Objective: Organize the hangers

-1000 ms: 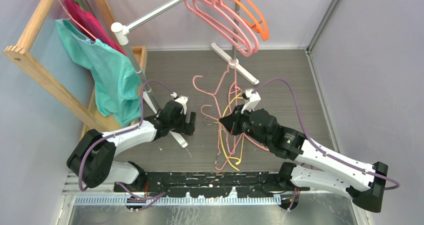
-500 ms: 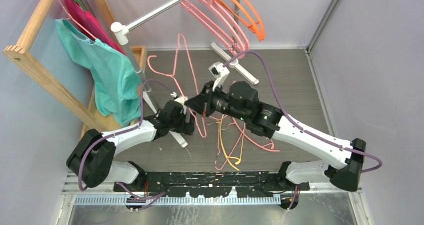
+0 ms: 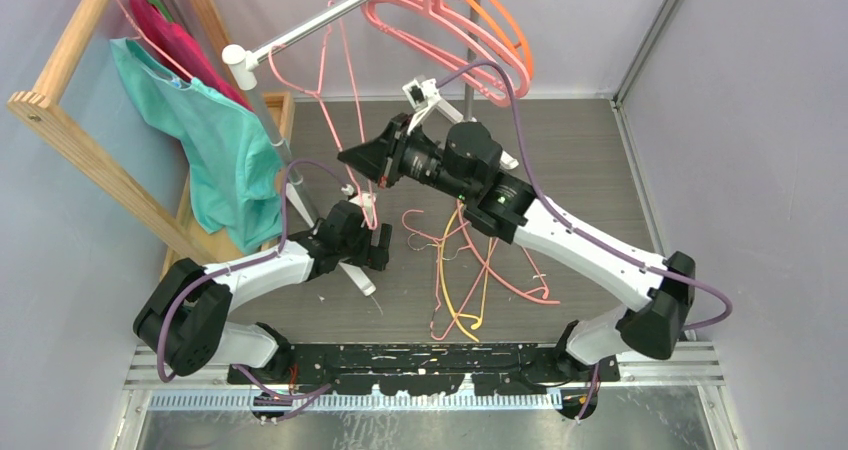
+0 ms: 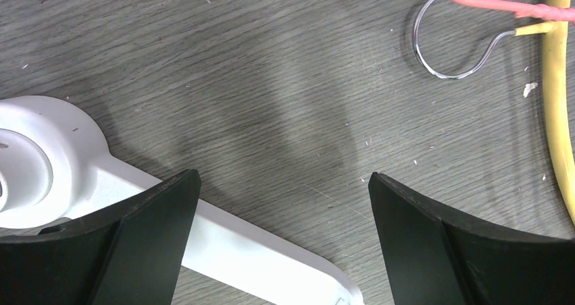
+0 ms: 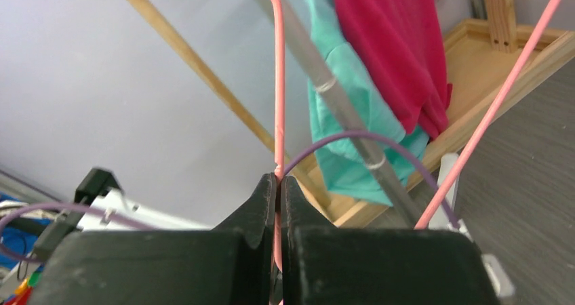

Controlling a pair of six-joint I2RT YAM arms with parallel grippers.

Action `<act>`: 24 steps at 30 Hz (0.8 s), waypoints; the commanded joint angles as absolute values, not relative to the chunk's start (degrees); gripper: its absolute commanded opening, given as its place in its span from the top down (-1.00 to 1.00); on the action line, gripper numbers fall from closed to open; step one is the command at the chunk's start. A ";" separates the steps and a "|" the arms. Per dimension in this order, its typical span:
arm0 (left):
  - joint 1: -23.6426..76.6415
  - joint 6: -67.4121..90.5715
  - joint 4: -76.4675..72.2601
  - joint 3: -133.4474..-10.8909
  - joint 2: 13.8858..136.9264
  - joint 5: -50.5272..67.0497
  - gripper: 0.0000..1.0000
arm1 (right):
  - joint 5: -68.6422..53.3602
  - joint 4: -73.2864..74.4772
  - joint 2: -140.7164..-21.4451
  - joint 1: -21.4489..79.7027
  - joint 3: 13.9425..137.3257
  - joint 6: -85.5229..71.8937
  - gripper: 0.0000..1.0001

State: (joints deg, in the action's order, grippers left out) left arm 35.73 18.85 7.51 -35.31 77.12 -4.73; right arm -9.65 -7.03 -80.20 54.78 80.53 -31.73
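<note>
The right gripper (image 3: 352, 157) is raised high and pinched shut on the wire of a thin pink hanger (image 5: 276, 81), which it holds up against the rail (image 3: 310, 22), left of the thick hangers (image 3: 478, 42), pink and orange, hooked there. Whether its hook is over the rail I cannot tell. The left gripper (image 4: 281, 183) hovers low over the floor with jaws wide and nothing in them, beside the white rack foot (image 4: 41, 169). Loose thin hangers (image 3: 470, 260), pink and yellow, lie tangled on the floor between the arms.
</note>
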 commanded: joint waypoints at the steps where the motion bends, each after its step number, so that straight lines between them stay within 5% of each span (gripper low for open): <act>1: 35.71 18.99 5.91 -36.82 77.05 -5.52 -0.96 | -13.29 -17.62 -84.13 51.94 84.65 -35.33 0.98; 24: 35.76 19.07 5.78 -37.28 78.06 -5.47 -0.96 | -19.89 -20.92 -96.12 48.70 89.00 -40.70 0.98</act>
State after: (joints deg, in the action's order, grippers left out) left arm 35.73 18.74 7.29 -35.46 77.62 -4.73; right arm -19.22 -17.19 -98.41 48.99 89.93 -39.81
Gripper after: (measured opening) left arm 0.980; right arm 0.052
